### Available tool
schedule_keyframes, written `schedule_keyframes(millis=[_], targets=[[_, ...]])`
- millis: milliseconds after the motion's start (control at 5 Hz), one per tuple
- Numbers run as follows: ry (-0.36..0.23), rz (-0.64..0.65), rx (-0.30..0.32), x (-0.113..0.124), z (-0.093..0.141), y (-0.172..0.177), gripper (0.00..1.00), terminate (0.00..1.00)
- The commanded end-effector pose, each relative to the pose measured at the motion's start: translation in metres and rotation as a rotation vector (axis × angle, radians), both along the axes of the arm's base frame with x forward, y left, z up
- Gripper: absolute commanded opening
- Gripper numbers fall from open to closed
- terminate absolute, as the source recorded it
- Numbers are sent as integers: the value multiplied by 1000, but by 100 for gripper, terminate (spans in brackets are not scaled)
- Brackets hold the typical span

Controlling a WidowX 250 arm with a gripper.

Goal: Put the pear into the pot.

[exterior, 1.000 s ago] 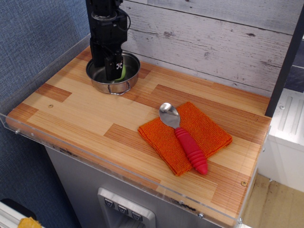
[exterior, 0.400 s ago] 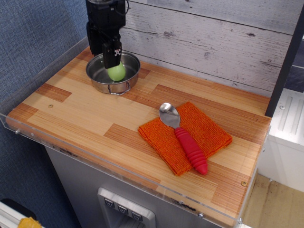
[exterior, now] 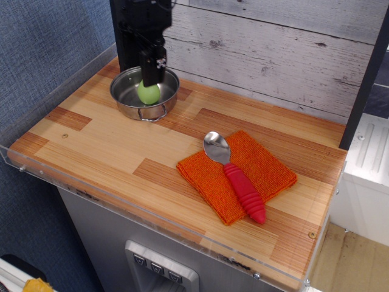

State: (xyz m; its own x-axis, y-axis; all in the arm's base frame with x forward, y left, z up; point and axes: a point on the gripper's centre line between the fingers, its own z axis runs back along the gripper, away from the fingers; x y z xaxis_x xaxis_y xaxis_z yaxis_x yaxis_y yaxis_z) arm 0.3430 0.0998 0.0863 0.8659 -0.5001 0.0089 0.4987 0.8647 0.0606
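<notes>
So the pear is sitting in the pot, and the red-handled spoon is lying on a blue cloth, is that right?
Not quite. The pear is in the pot, but the cloth under the red-handled spoon is orange, not blue, as observation.image shows.

The robot arm (exterior: pixel 141 27) is matte black throughout, a blocky column of stacked housings with hard edges and dim glints of light along its upper plates. A thin black cable loops out from its right side near the top of the frame, while the gripper (exterior: pixel 151 73) narrows to a slim black finger (exterior: pixel 152 68) bearing a small white marking, too small to make out, on its outer face. Fine detail such as screws is lost in the dark casing.
</notes>
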Motion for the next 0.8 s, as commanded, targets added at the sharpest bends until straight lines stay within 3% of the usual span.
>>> schedule_keyframes(millis=[0,200,600], targets=[[-85,181,-72,-35,33,-41,100,0],[-115,227,-89,-48,27,-67,100,0],[-183,226,-134,-41,26,-117,100,0]])
